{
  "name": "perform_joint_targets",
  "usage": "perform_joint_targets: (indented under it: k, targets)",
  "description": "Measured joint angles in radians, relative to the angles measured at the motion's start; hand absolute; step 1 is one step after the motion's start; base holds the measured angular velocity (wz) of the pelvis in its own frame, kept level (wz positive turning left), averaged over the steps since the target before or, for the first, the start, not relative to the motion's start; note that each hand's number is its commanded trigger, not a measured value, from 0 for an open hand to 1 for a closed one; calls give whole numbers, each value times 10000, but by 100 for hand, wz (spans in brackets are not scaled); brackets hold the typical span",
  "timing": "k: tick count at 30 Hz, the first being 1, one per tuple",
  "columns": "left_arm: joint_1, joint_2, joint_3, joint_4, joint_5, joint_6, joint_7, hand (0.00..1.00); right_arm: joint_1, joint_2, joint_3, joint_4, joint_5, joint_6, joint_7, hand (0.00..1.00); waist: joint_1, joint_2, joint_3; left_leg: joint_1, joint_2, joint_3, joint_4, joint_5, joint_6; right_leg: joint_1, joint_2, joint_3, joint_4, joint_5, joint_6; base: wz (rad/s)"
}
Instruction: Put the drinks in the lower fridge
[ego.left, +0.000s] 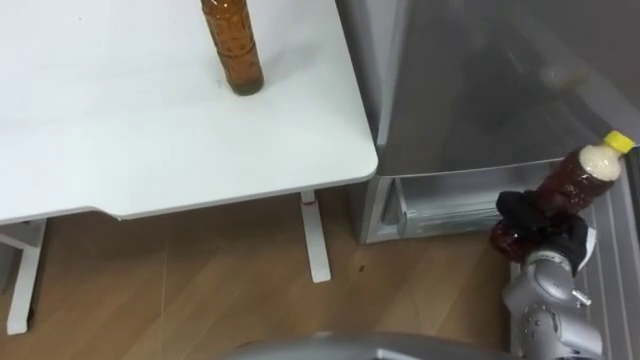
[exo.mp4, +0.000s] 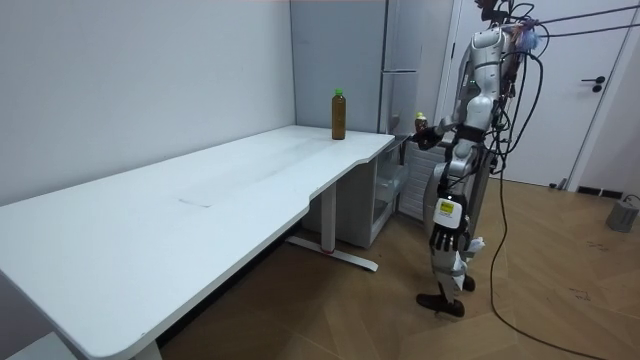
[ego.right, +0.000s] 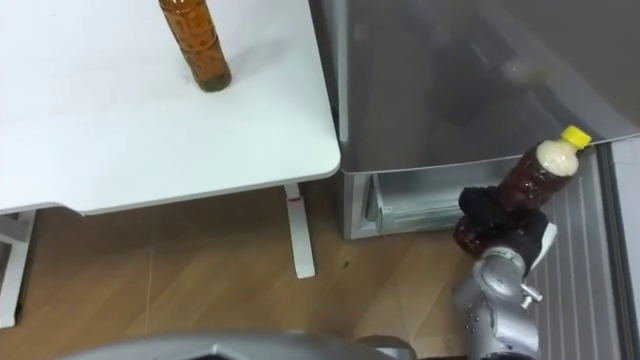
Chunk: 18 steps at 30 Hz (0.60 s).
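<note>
My right hand (ego.left: 540, 226) gripped a brown, yellow-capped plastic bottle (ego.left: 578, 176), fingers curled round it, beside the grey fridge's open lower compartment (ego.left: 450, 206).

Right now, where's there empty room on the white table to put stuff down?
Nearly everywhere: the table is bare from the brown bottle to its front edge and leftward. It's tight by the open fridge, where the right hand holds the yellow-capped bottle.

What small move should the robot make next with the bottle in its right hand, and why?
Probably lower the yellow-capped bottle into the open lower fridge compartment: the right hand grips it right beside that opening.
</note>
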Motion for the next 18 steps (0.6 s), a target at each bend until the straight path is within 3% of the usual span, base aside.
perform_joint_targets:
  k: [9, 18]
  targets:
    - [120, -16, 509, -169, 840, 29, -575, 0, -373, -68, 12, 492, 1338, -20, 1718, 100, -7, 38, -29, 7, 3, -21, 53, -1, 1, 79, -8, -2, 0, 0, -1, 0]
    - [669, -70, 775, -541, 1244, 376, -692, 0, -459, -136, 17, 1137, 5519, -3, 2878, 100, 239, -85, -19, 189, -4, -35, 96, 0, 2, 225, -8, 6, -30, -14, -4, 0]
